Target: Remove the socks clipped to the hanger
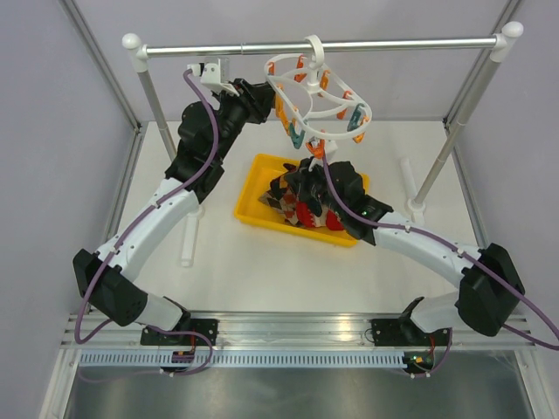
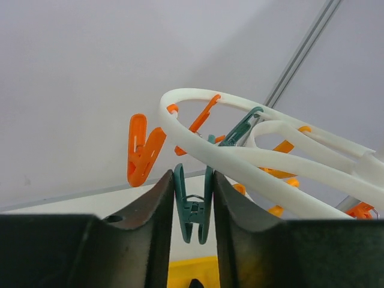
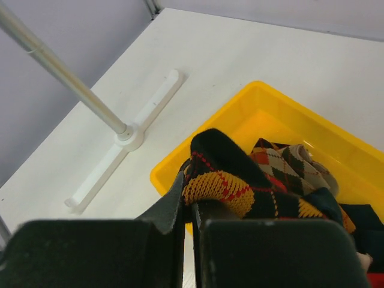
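Hanging by its hook from the rail point(image 1: 349, 45) at the back of the table point(image 1: 262, 271), the hanger point(image 2: 240, 157) sits tilted, its white rings carrying orange and teal pegs. The left gripper point(image 2: 192, 177) is raised to the hanger's left side, jaws drawn in narrow around a teal peg point(image 2: 193, 210). Both fingers point(image 2: 159, 228) touch the peg's sides, so it is pinched between them. An orange peg point(image 2: 143, 150) hangs just left of that finger, apart from it. The right gripper point(image 3: 189, 204) is low, over the near-left part of a yellow bin point(image 3: 264, 99) that lies on the table below the hanger. Its jaws are almost fully together, and they clamp a dark sock point(image 3: 222, 183) with a yellow and red diamond band. The fabric drapes over the fingertips and trails back into the bin. The other socks point(image 3: 282, 162) lie bunched in the bin just behind it, one in beige, red and dark argyle, with darker fabric at the right. From the top camera the pile shows as dark and red cloth in the bin's middle, partly hidden by the right arm. A white foot of the rail's stand rests on the table left of the bin, well apart from it.
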{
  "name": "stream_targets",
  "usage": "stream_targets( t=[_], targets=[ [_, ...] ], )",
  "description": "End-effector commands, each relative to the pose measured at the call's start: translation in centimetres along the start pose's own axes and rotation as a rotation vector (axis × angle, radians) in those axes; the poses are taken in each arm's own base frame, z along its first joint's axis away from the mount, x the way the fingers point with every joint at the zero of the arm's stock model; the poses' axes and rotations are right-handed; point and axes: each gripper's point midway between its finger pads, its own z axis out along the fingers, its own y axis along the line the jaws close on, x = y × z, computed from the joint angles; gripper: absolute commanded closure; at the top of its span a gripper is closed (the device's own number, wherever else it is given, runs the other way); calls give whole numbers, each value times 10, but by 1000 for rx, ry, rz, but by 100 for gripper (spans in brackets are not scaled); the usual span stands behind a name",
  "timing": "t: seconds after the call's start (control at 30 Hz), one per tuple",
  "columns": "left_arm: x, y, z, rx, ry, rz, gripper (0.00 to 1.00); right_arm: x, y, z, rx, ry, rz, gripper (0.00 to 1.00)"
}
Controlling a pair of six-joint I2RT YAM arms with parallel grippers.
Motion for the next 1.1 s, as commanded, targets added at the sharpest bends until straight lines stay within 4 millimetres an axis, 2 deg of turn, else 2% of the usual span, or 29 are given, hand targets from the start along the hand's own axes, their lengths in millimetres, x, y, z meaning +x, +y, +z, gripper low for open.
stream_targets(
  t=[0.0,0.07,0.13,0.2,0.4,0.47,0.53,0.67,0.83,0.87,0.93,0.97,1.03,1.07],
  targets=[
    [-7,-3,-1,15,-19,-12,64,-7,-24,21,81,-16,36,95],
    [-3,-1,-1,12,-10,-9,52,1,-41,31,114,4,55,97],
    [-3,0,-2,7,-11,-6,46,13,-48,42,125,30,79,98],
    [0,2,-3,3,-7,2,43,22,-50,51,118,54,80,98],
    [2,3,-8,2,-3,19,39,29,-49,66,111,74,89,98],
    [0,4,-12,-1,-6,19,38,33,-53,68,126,80,85,98],
    [7,8,-16,-11,6,18,38,41,-60,71,159,89,86,98],
    [20,16,-28,-39,27,-11,37,66,-68,77,177,141,90,98],
    [34,20,-40,-52,54,-33,38,113,-77,81,183,214,120,99],
    [43,23,-43,-60,72,-42,38,119,-78,81,179,222,127,99],
    [43,22,-50,-57,72,-53,38,137,-82,81,182,245,140,99],
    [52,27,-54,-71,89,-58,37,148,-83,82,177,267,145,99],
    [50,27,-61,-74,85,-70,38,158,-84,83,173,285,151,99],
    [56,29,-65,-78,98,-71,38,165,-86,83,177,298,154,99]
  ],
)
